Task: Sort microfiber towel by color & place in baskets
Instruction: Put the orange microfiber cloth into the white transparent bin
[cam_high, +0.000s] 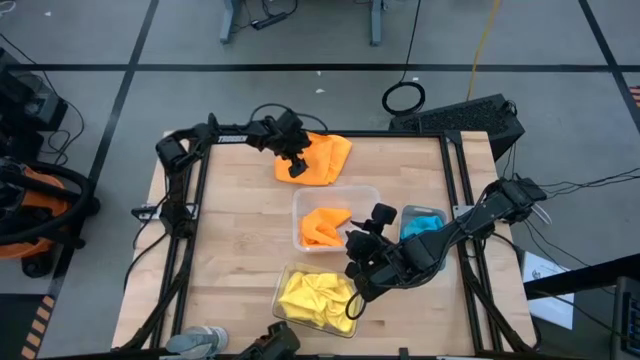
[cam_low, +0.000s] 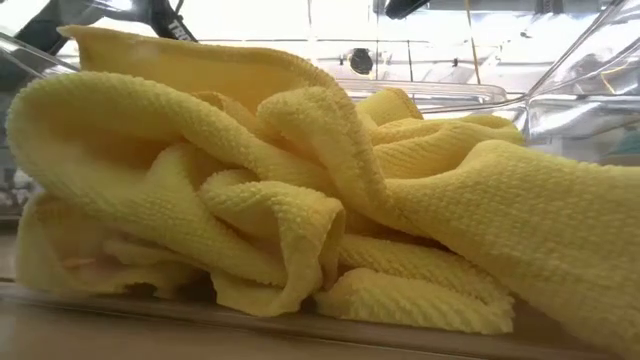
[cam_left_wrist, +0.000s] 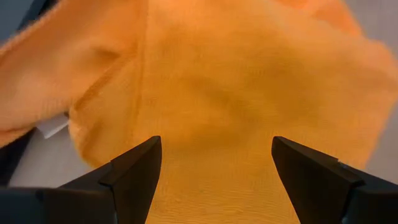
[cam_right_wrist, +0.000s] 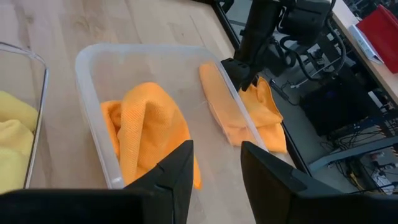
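- Wooden surface (cam_high: 240, 250) lies bare along your left side, from the far edge to the near one; that is your widest free stretch.
- Your left hand (cam_high: 296, 165) sits released, fingers spread wide, over the loose orange towel (cam_high: 326, 157) at the far edge.
- Middle basket (cam_high: 372, 192) holds the second orange towel (cam_high: 322, 227); the near basket (cam_high: 281, 293) holds the yellow towels (cam_high: 315, 298), heaped above its rim in the low view.
- Blue towel (cam_high: 426, 223) lies in the narrow basket (cam_high: 408, 215) near the right edge.
- Your right hand (cam_high: 357, 300) hovers high over the middle basket's near right corner, fingers partly apart and gripping nothing.
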